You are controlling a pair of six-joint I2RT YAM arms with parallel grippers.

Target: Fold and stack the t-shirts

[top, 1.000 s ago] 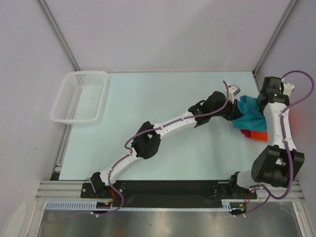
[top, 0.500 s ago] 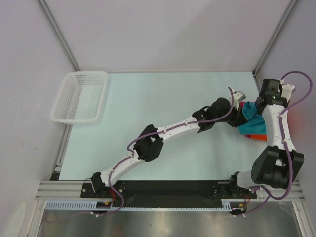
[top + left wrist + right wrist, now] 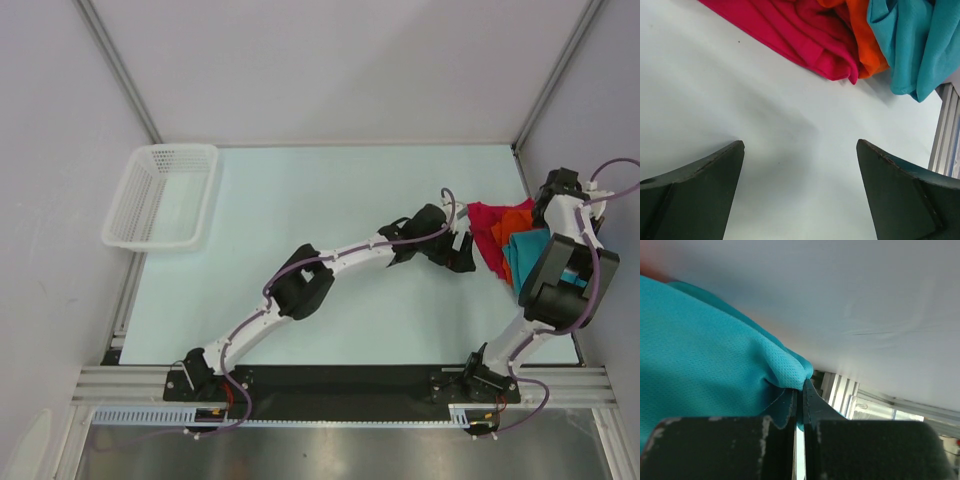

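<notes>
**A:** Where's the teal-blue t-shirt point(image 3: 527, 255)?

**B:** At the right middle of the overhead view, on the table point(image 3: 300, 200) near its right edge. It's bunched in one heap with the orange t-shirt point(image 3: 513, 222) and the magenta-red t-shirt point(image 3: 485, 232). The magenta-red one spreads toward the left, the orange one peeks out between, and the teal-blue one sits lower right.

**A:** Is any of them folded?

**B:** No, all three are crumpled and overlapping. In the left wrist view the magenta-red one shows a long straight edge running from the upper left. The orange one is a narrow bunched strip. The teal-blue one hangs in loose folds at the upper right.

**A:** And the claws?

**B:** The right claw point(image 3: 801, 385) is pinched together on a fold of the teal-blue cloth, whose fine mesh weave fills the left of its view. The left claw point(image 3: 800, 142) is spread wide and holds nothing. There's bare table between its fingers, and the heap lies just beyond the tips without touching them.

**A:** Anything else?

**B:** A white mesh basket point(image 3: 160, 195) sits at the upper left of the overhead view, on the table's left edge, well apart from the heap.
</notes>
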